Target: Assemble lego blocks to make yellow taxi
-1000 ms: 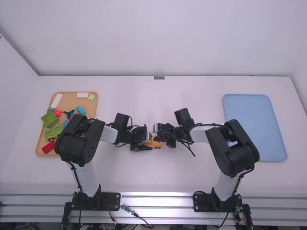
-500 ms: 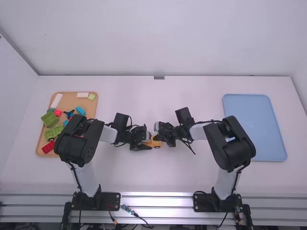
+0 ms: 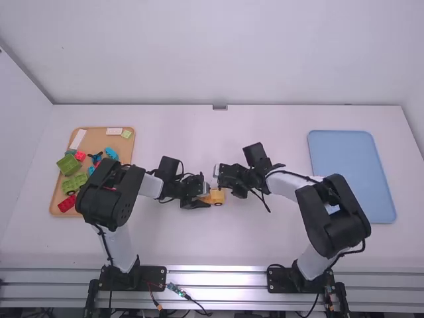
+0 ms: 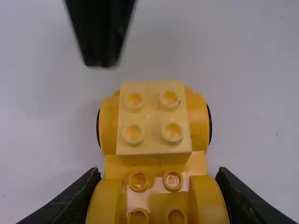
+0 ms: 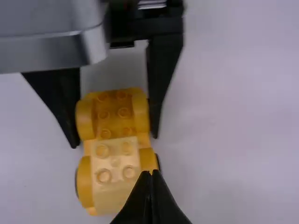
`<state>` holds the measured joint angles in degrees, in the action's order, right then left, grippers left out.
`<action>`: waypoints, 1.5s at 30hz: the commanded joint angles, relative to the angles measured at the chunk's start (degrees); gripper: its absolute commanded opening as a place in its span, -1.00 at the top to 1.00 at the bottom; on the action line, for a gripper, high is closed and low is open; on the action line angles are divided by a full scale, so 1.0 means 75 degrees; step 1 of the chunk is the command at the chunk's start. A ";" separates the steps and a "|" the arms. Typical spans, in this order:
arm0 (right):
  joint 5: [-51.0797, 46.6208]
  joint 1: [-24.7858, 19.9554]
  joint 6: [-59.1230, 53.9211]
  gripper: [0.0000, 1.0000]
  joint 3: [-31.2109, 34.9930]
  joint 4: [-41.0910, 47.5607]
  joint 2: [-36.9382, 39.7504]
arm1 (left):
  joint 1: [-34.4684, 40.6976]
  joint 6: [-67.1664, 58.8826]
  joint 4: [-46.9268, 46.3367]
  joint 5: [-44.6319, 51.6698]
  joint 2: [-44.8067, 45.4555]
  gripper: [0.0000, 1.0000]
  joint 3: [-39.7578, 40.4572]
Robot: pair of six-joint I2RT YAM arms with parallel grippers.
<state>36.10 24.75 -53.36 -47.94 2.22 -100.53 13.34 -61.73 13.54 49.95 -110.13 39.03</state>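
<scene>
1. The yellow car (image 3: 207, 199) is located near mid-table, between the two arms' ends.
2. Left gripper (image 3: 201, 198): in the left wrist view, the car's rounded, studded end is pinched between its two fingers, one on each side.
3. A pale yellow block (image 4: 154, 116) with four studs is carried on the car's other end, between the wheels (image 4: 209, 123).
4. Right gripper (image 3: 230, 182): its fingertips are pressed together with nothing between them; in the right wrist view they are seen close by the pale yellow block.
5. Green (image 3: 68, 164), red (image 3: 67, 203) and blue pieces (image 3: 111, 153) are held in the tan tray (image 3: 98, 139) at left; a blue tray (image 3: 351, 175) is placed at right.
</scene>
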 commanded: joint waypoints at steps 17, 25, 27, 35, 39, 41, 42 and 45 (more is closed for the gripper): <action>-0.2594 -0.0565 0.1836 -0.98 -0.0111 0.1367 0.0833 | 0.0029 0.0002 -0.1630 -0.1218 -0.0387 -0.57 0.0612; -0.2591 -0.0554 0.1804 -0.98 -0.0114 0.1367 0.0833 | 0.0029 0.0002 -0.2668 -0.1457 -0.0390 -0.98 0.1218; -0.2591 -0.0554 0.1801 -0.98 -0.0114 0.1364 0.0833 | 0.0020 -0.0001 -0.3111 -0.1687 -0.0387 -0.98 0.1457; -0.2588 -0.0554 0.1804 -0.98 -0.0114 0.1230 0.0833 | 0.0020 -0.0053 -0.5693 -0.2017 -0.0387 -0.98 0.3045; -0.2594 -0.0554 0.1801 -0.98 -0.0114 0.1195 0.0833 | 0.0020 0.0005 -0.7039 -0.2282 -0.0387 -0.97 0.4150; -0.2591 -0.0554 0.1804 -0.98 -0.0114 0.1195 0.0833 | 0.0023 0.0002 -0.7715 -0.2605 -0.0387 -0.98 0.4654; -0.2591 -0.0554 0.1801 -0.98 -0.0114 0.1192 0.0833 | 0.0023 0.0005 -0.8126 -0.2774 -0.0387 -0.97 0.4919; -0.2591 -0.0554 0.1804 -0.98 -0.0114 0.1134 0.0833 | 0.0006 0.0002 -0.9310 -0.3314 -0.0387 -0.98 0.5616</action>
<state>16.53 20.51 -40.21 -47.94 10.87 -95.66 13.37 -61.89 -53.84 29.15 -112.62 78.26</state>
